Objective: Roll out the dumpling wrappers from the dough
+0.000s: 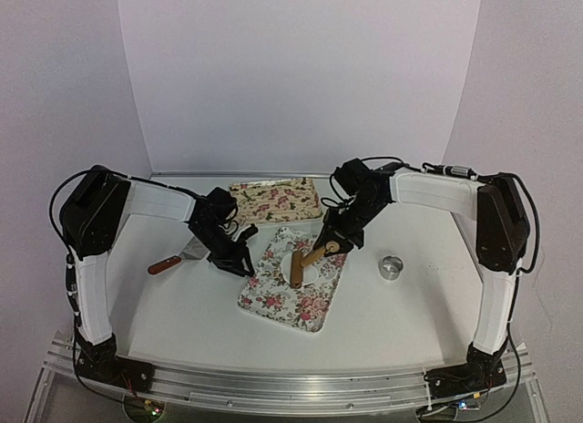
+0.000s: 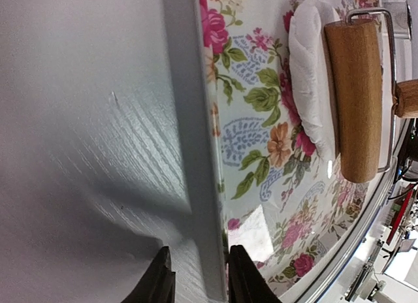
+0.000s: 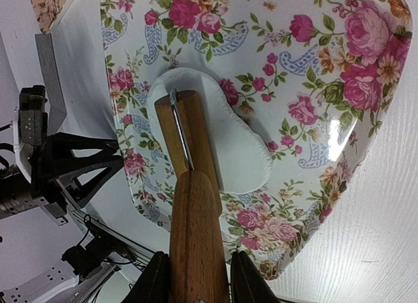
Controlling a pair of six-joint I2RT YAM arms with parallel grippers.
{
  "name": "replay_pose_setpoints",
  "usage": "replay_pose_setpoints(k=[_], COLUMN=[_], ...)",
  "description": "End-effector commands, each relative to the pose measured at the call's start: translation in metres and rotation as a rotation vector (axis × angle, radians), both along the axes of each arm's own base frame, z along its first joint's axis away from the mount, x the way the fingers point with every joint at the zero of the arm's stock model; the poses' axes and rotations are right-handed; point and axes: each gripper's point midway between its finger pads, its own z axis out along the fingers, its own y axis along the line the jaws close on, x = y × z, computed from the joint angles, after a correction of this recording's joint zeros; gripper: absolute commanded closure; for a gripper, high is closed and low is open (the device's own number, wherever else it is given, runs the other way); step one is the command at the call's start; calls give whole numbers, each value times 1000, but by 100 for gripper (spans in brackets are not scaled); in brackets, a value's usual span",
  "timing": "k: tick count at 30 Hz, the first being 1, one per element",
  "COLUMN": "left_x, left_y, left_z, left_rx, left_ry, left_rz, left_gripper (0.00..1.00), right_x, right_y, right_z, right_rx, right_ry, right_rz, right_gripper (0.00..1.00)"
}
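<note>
On the flowered tray [image 1: 273, 302] at mid-worktop [image 1: 182, 314] lies the dough [image 3: 238, 146], a smooth white oval pad with a thick, rounded edge, its long axis slanting across the tray. The rolling pin [image 3: 192, 185] rests on it with the roller along that same length, hiding one side. From above, the dough is only a pale sliver. The right pincer [image 3: 196, 280] clamps the pin's wooden handle. The left pincer [image 2: 199, 280] stands open at the tray's rim, and only its finger ends show.
</note>
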Motion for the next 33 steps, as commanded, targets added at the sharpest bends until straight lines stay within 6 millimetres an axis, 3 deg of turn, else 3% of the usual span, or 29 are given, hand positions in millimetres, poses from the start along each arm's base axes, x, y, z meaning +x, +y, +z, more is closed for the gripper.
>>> replay_pose_setpoints(k=[1, 10, 16, 27, 33], left_x=[0, -9, -9, -9, -7], left_y=[-1, 9, 8, 8, 5], left_z=[-14, -35, -36, -36, -34], left_rx=[19, 63, 58, 59, 50], left_ry=[-20, 0, 1, 1, 1], left_rz=[-28, -35, -41, -35, -38], left_gripper=[78, 100, 100, 100, 100], right_x=[-14, -48, -55, -64, -63], right_y=[-24, -64, -61, -82, -82], right_z=[-50, -108, -135, -154, -161], right_rx=[-157, -470, -541, -674, -697], right_ry=[90, 179, 198, 228, 237], right_rz=[-58, 0, 31, 15, 24], right_gripper=[100, 100, 100, 100, 100])
